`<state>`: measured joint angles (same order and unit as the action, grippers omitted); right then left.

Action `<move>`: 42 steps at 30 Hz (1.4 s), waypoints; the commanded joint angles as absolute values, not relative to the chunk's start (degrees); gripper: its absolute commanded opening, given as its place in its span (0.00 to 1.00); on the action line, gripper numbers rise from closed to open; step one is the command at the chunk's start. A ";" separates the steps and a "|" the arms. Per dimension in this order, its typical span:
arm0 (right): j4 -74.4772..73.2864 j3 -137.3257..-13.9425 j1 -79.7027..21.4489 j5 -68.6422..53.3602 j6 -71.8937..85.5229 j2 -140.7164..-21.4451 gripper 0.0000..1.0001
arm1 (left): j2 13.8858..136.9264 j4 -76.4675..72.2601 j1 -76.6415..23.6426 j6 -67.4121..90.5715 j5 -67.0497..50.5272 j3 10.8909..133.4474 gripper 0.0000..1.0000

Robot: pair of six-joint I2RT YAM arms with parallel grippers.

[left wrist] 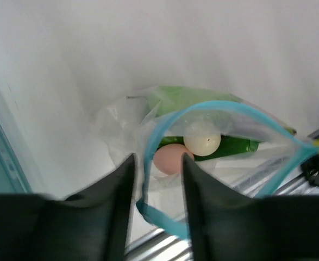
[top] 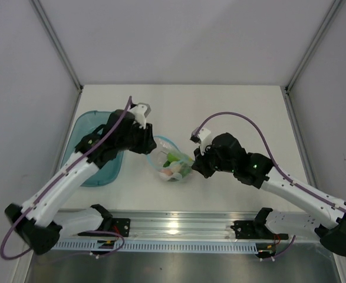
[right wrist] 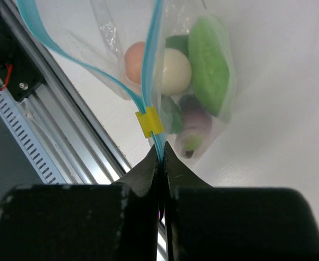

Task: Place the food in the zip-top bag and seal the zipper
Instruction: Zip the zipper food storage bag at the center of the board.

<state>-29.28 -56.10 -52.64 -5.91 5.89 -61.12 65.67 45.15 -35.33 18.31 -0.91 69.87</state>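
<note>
The clear zip-top bag (top: pixel 173 164) hangs between my two grippers, mouth open in a loop. Inside it is the food: a green piece (right wrist: pixel 208 65), a cream ball (right wrist: pixel 175 70), a pink egg (left wrist: pixel 170 157) and a purple piece (right wrist: pixel 194 128). My right gripper (right wrist: pixel 160 149) is shut on the teal-blue zipper (right wrist: pixel 151 81) at its end, just behind a yellow slider (right wrist: pixel 149 123). My left gripper (left wrist: pixel 158 159) is open at the bag's other end (top: pixel 154 147), with one side of the zipper strip (left wrist: pixel 148 163) running between its fingers.
The translucent blue oval tray (top: pixel 85 127) lies at the left under my left arm. An aluminium rail (top: pixel 178 227) runs along the table's near edge, close below the bag. Enclosure walls stand at both sides and the back.
</note>
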 commanded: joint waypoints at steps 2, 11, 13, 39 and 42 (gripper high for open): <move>-27.33 -59.68 -51.86 -13.61 3.52 -60.38 0.00 | 51.00 29.32 -35.07 12.14 -10.26 63.12 0.62; -28.04 -61.17 -50.80 -24.16 2.81 -61.61 0.00 | 48.33 21.36 -43.93 0.09 -23.72 62.40 0.87; -28.30 -61.43 -50.45 -25.22 2.99 -61.52 0.00 | 49.65 18.90 -45.34 -3.51 -26.97 61.26 0.87; -28.65 -59.77 -48.25 -28.39 3.16 -60.21 0.00 | 61.70 22.50 -50.01 -21.35 -37.08 63.28 0.49; -28.65 -59.68 -48.16 -28.92 3.08 -60.29 0.00 | 63.28 24.86 -50.01 -22.41 -38.84 64.42 0.47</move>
<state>-29.65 -58.63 -48.51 -27.66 3.81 -61.69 62.30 22.96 -49.52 -18.72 -34.00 61.30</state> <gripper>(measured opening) 0.005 0.477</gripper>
